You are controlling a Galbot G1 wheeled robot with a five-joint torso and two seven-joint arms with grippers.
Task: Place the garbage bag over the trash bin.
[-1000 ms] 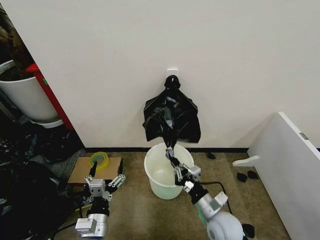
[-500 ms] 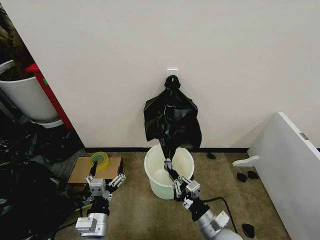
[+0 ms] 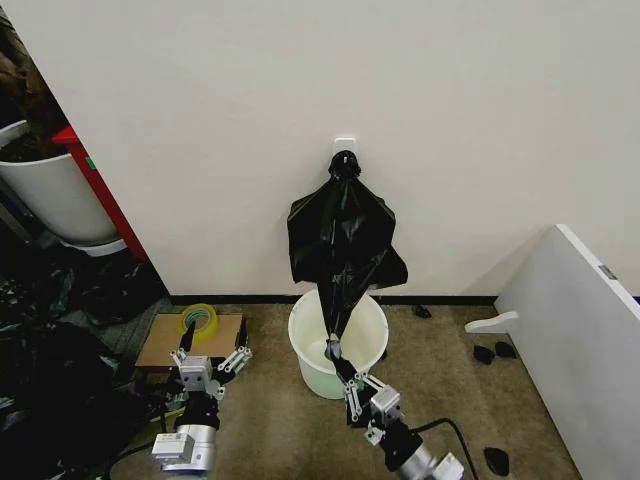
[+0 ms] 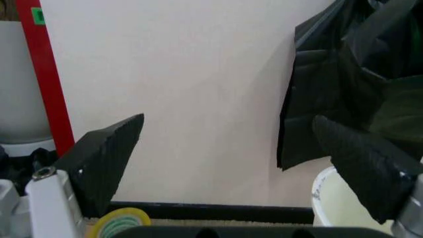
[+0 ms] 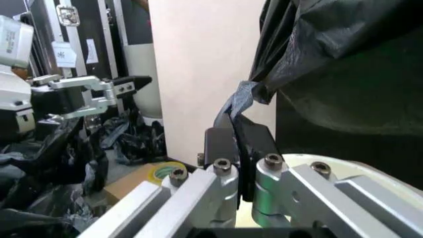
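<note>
One glossy, crinkled black plastic garbage bag (image 3: pixel 343 235) hangs from a wall hook, its lower end drawn into a thin tail reaching down over the one round cream-white plastic trash bin (image 3: pixel 337 352) on the carpet. The right hand (image 3: pixel 342 366), at the bin's near rim, is clenched on that tail. The left hand (image 3: pixel 212 366) waits beside the bin, fingers spread, gripping nothing.

Even, soft indoor light; wrist foregrounds blurred.
</note>
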